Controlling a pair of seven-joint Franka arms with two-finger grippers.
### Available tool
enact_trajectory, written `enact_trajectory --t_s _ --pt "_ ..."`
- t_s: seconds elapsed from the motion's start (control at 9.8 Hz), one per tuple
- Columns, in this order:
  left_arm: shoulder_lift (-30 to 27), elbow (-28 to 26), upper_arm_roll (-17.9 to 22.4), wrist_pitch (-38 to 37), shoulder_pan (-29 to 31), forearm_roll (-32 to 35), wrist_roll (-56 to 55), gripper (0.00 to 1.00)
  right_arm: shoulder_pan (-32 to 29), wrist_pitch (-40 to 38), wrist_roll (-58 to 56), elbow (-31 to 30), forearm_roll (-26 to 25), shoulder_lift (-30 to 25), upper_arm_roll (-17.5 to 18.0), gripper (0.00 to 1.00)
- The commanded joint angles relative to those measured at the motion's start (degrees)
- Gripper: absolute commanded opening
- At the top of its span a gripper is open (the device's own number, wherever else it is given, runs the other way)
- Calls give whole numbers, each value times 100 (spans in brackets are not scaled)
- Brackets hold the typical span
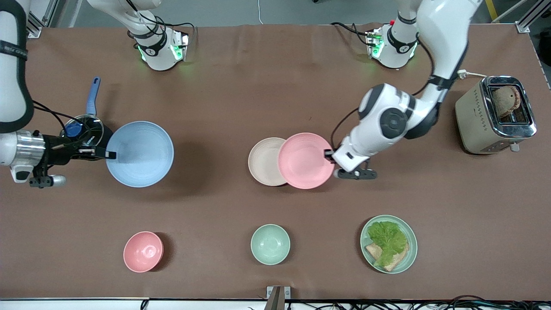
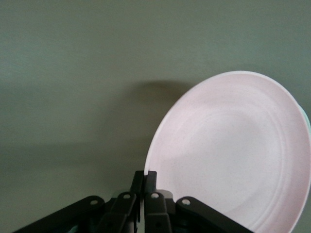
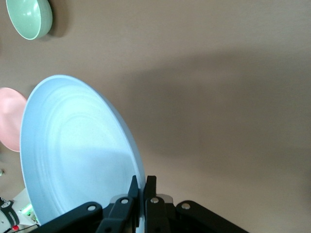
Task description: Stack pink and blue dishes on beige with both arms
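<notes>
The pale pink plate hangs over the table's middle, held by its rim in my shut left gripper, and it overlaps one side of the beige plate that lies flat on the table. In the left wrist view the pink plate takes up the right half of the picture and my left gripper pinches its edge. Toward the right arm's end, my shut right gripper holds the pale blue plate by its rim above the table. The right wrist view shows the blue plate clamped in my right gripper.
A pot with a glass lid and blue handle sits beside the right gripper. Nearer the front camera stand a pink bowl, a mint bowl and a mint plate with lettuce and bread. A beige toaster stands at the left arm's end.
</notes>
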Motion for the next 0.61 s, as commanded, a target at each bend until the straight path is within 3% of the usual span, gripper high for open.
enact_trajectory --t_s 0.0,0.31,0.51 --pt "426 -49 78 661 -538 219 -527 0 225 230 694 102 -17 77 311 0" --pt "752 -49 79 1147 -751 895 -942 0 470 932 1618 -56 -34 95 927 0" --pt "867 -40 87 1278 -760 940 -942 0 550 1557 1944 -503 -17 95 1357 0"
